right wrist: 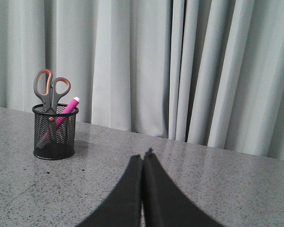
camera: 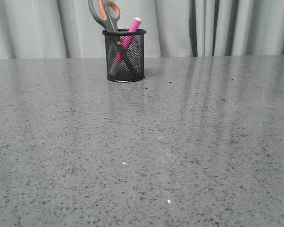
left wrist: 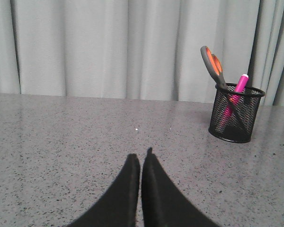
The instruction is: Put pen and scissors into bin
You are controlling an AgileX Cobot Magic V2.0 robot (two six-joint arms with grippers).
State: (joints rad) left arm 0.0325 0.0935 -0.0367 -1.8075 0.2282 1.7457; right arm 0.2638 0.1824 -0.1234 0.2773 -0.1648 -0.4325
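The black wire-mesh bin (camera: 125, 61) stands at the far middle-left of the grey table. The scissors (camera: 106, 14) stand in it, grey-and-orange handles sticking up above the rim. The pink pen (camera: 128, 35) leans in the bin beside them, white end up. All three also show in the left wrist view: bin (left wrist: 236, 120), scissors (left wrist: 214, 66), pen (left wrist: 239, 86); and in the right wrist view: bin (right wrist: 54, 137), scissors (right wrist: 51, 90), pen (right wrist: 66, 111). My left gripper (left wrist: 141, 155) is shut and empty, well away from the bin. My right gripper (right wrist: 143, 154) is shut and empty, also apart from it. Neither arm shows in the front view.
The speckled grey table (camera: 146, 151) runs back to a pale grey curtain (camera: 217, 26) just behind the bin. A few tiny white specks (camera: 169, 201) lie on the near table surface.
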